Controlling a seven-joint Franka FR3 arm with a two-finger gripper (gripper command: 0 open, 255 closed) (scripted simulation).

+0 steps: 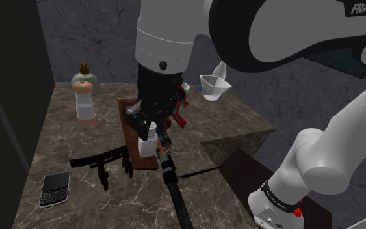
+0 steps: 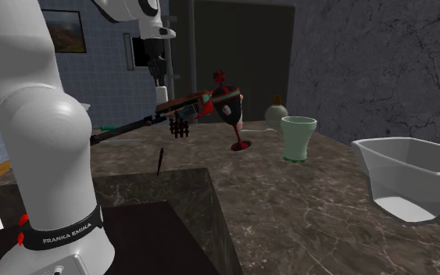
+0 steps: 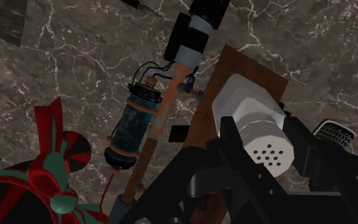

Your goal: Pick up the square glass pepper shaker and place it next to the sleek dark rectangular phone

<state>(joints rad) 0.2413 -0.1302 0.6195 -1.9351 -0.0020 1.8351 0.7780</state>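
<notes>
Pepper shaker (image 3: 254, 124): wrist view shows fingers (image 3: 306, 153) clasping it; shoulder view, phone (image 1: 54, 188) apart.

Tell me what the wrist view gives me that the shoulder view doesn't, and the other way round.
Wrist view: the white shaker's perforated top, clasped between the gripper's fingers, and the blue canister strapped to the long tool. Shoulder view: the tall mill and the clear measuring cup farther back on the counter, plus the phone's whole keypad face. Both: the shaker, the brown board below it, the phone, the long tool and the marble counter.
</notes>
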